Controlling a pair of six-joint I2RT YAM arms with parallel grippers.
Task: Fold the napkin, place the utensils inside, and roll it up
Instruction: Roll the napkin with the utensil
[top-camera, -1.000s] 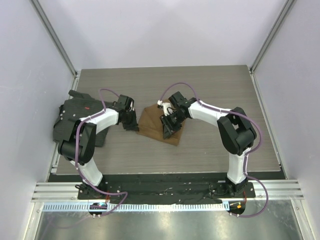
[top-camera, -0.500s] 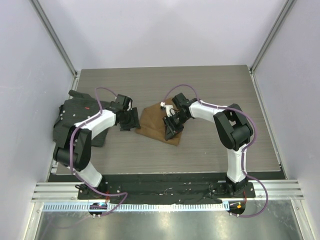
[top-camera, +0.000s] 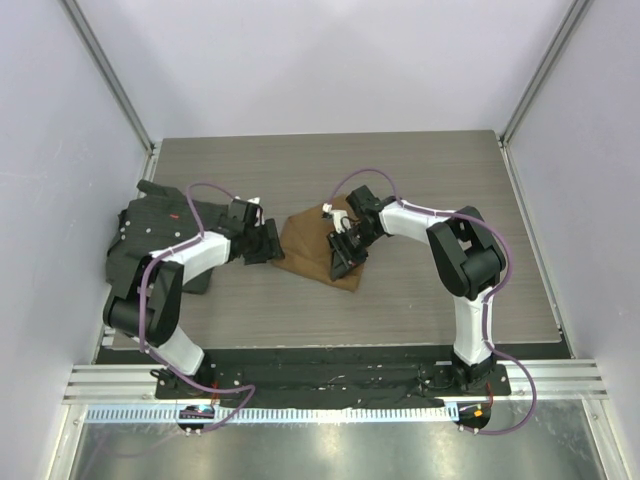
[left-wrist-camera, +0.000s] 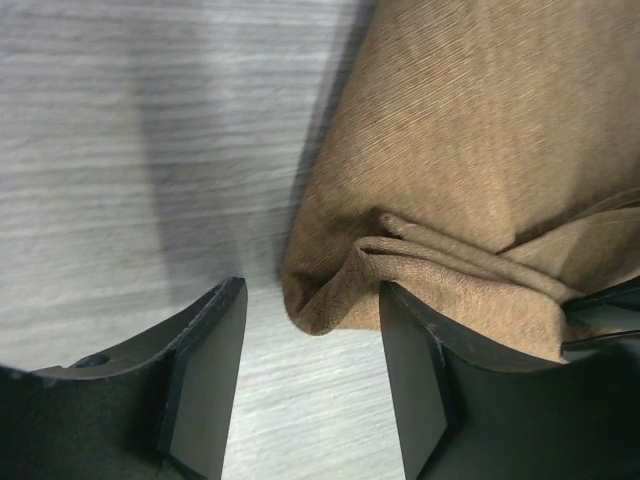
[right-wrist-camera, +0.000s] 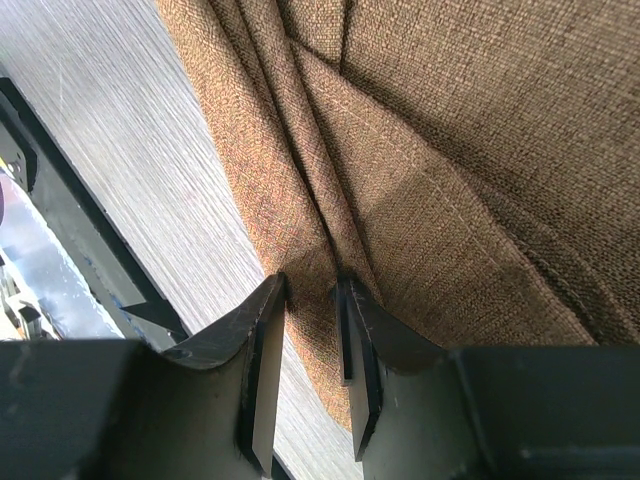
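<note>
The napkin (top-camera: 310, 240) is lying rumpled and folded over itself near the middle of the desk (top-camera: 420, 300), with one corner pointing towards the near edge. The left claw (top-camera: 272, 244) is reaching in low from the desk's left side and standing wide at the cloth's left corner. In the left wrist view its fingers (left-wrist-camera: 205, 370) are straddling a bunched, doubled-over tip of the napkin (left-wrist-camera: 450, 150). That tip is sitting just beside one finger and clear of the other, so nothing is being gripped there. The right claw (top-camera: 338, 262) is bearing down on the right half of the cloth, narrow. In the right wrist view its fingers (right-wrist-camera: 262, 360) are pinching a raised ridge of layered folds of the napkin (right-wrist-camera: 450, 150) between them. A dark mat (top-camera: 140, 245) is lying crumpled at the left edge of the desk, apart from the napkin, with the left arm passing over it
</note>
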